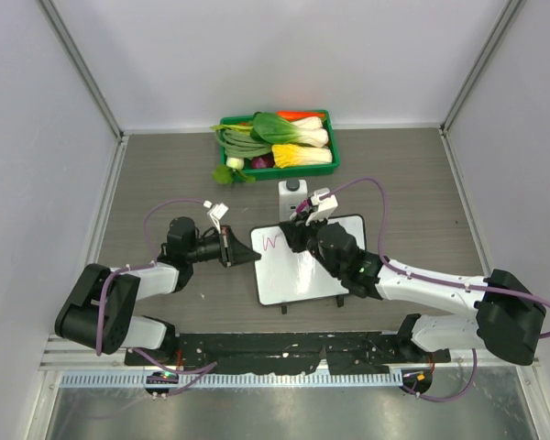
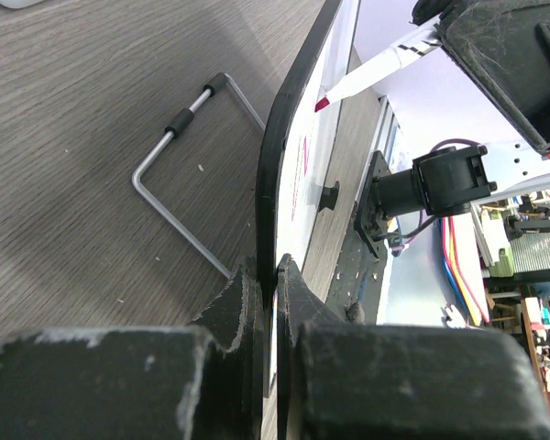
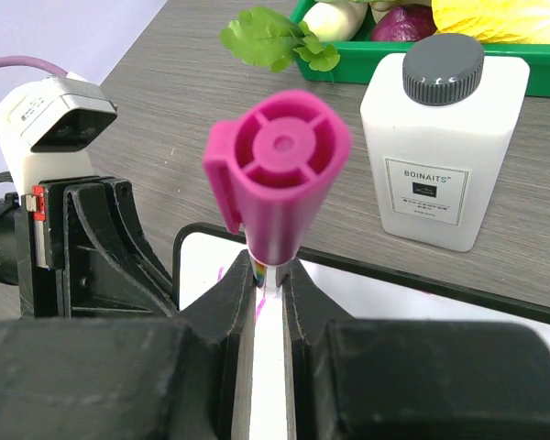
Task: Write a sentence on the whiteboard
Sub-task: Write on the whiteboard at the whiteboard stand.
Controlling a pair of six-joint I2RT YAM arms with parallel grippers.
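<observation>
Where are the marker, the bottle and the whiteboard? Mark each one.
marker (image 3: pixel 277 156), right wrist view, on its pink back end.
bottle (image 3: pixel 437 183), right wrist view, on its label.
whiteboard (image 1: pixel 289 275), top view, on its bare white face.

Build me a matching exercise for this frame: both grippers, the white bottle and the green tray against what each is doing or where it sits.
1 left gripper
2 right gripper
3 white bottle
4 green tray

A shut on the pink marker
B holds vegetables, far side of the table
C clamped on the whiteboard's edge
D upright just beyond the whiteboard

Pairs: 1-C, 2-A, 3-D, 4-B
</observation>
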